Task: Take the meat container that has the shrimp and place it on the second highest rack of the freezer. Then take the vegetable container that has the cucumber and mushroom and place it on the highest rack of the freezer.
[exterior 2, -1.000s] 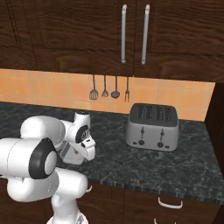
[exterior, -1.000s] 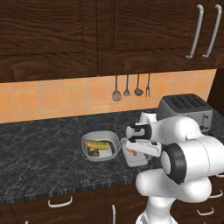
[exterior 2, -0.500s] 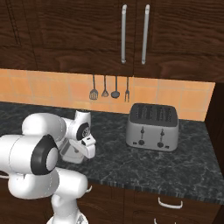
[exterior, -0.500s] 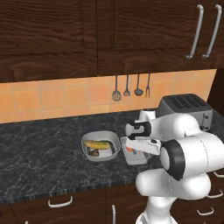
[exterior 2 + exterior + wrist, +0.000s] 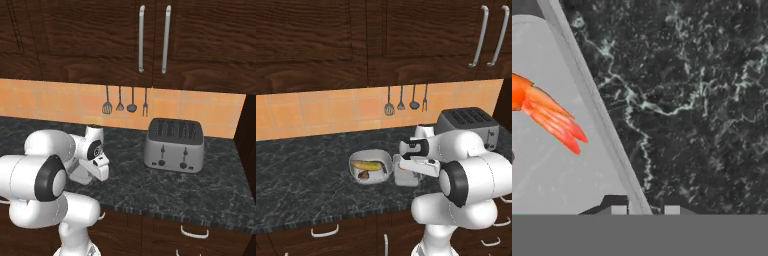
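The meat container point(image 5: 404, 176), a small grey tray, is held by its rim, lifted just off the dark counter just right of the vegetable container point(image 5: 370, 167). That bowl holds the yellow-green cucumber point(image 5: 366, 164) and the dark mushroom point(image 5: 362, 174). My gripper point(image 5: 406, 169) is at the tray's right edge. In the hand view the tray's rim point(image 5: 594, 107) runs between my two fingertips point(image 5: 617, 208), and the gripper point(image 5: 644, 209) is narrowed onto it. The orange-red shrimp point(image 5: 544, 110) lies on the tray floor to the left. The freezer is out of view.
A silver toaster point(image 5: 173, 145) point(image 5: 468, 125) stands on the counter to the right of the arm. Utensils point(image 5: 406, 100) hang on the orange tile wall behind. Dark wooden cabinets point(image 5: 381, 40) hang above, and drawers run below the counter edge.
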